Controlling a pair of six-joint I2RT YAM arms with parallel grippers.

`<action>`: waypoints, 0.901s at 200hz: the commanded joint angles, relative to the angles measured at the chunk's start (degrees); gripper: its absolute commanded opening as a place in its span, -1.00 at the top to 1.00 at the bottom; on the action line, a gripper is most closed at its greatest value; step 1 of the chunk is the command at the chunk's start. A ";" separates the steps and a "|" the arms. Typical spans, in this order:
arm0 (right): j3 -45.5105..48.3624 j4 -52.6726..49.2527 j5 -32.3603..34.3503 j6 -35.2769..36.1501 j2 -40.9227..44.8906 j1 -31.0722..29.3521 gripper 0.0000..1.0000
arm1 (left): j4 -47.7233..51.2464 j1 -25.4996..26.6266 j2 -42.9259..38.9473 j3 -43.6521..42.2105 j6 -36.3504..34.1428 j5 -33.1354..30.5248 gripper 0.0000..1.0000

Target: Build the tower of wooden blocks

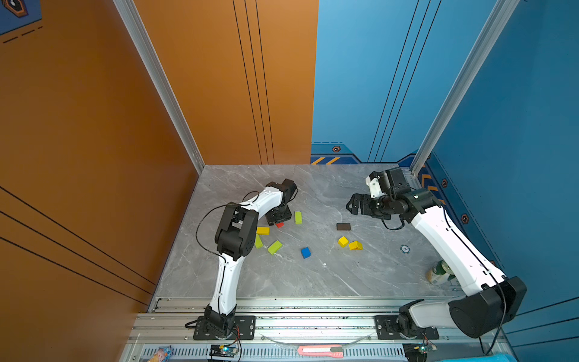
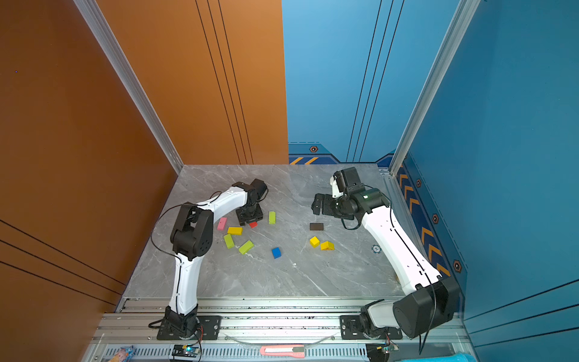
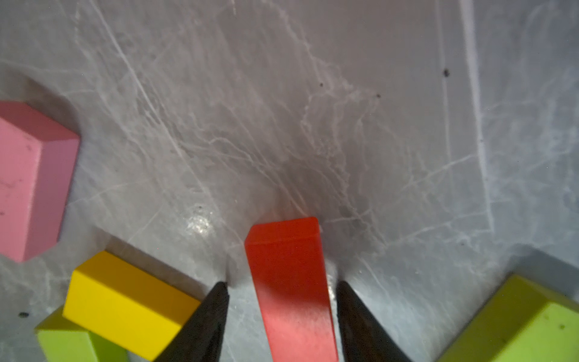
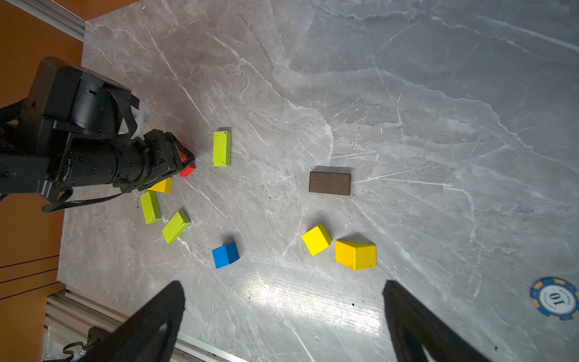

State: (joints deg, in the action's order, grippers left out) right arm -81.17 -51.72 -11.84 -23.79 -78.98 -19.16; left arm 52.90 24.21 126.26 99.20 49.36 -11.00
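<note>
The wood blocks are seen scattered on the grey marble table (image 1: 313, 188), each lying on the surface. The left gripper (image 3: 282, 283) is lowered over the red bar (image 3: 291, 250) in the left-hand cluster. Its jaws are parted and set astride the bar, and in the left wrist view a narrow strip of table can be seen between the bar and each fingertip (image 3: 219, 301).

Left of the red bar, a pink bar (image 2: 221, 223) is found in a top view, and a yellow bar (image 1: 262, 231) lies just nearer. One lime-green bar (image 1: 298, 217) is placed just right of the gripper. Two more lime-green bars (image 1: 258, 241) (image 1: 274, 247) lie nearer, the first just beside the yellow bar.

A blue cube (image 1: 305, 252) is set alone near the middle. To the right, a brown bar (image 1: 343, 226) lies flat, and nearer than it a yellow cube (image 1: 343, 241) and a yellow triangular prism (image 1: 356, 245) are placed just beside each other.

The right gripper (image 4: 283, 284) is held above the table at the far right, its jaws spread wide with nothing between them. A blue poker chip (image 4: 554, 298) lies right of the prism, and a green-and-white can (image 1: 438, 272) is partly hidden by the right arm.
</note>
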 commanded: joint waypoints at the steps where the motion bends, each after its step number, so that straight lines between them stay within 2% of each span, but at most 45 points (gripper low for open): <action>1: -0.99 -2.42 -0.56 1.02 0.10 0.47 -1.00 | 0.41 -0.08 1.88 1.51 -0.12 1.41 0.06; 32: -1.21 -2.98 -0.43 1.12 0.56 0.66 -1.00 | 0.43 0.47 2.71 2.60 -0.66 2.09 0.46; 52: -1.03 -3.27 -0.36 1.03 0.89 0.70 -1.00 | 0.39 1.31 2.93 3.65 -1.49 2.42 0.53; 111: 0.47 -3.30 0.27 0.54 2.81 0.69 -1.00 | 0.49 3.36 4.79 8.63 -3.47 3.84 0.58; 180: 3.17 -3.39 1.30 -0.22 6.06 0.78 -1.00 | 0.60 4.80 7.34 12.23 -7.73 3.36 0.47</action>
State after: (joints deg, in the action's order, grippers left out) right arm -79.26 -53.60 -11.79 -23.81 -74.70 -18.72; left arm 52.23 28.95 132.09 110.06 43.83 -8.29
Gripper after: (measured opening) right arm 0.999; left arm 0.308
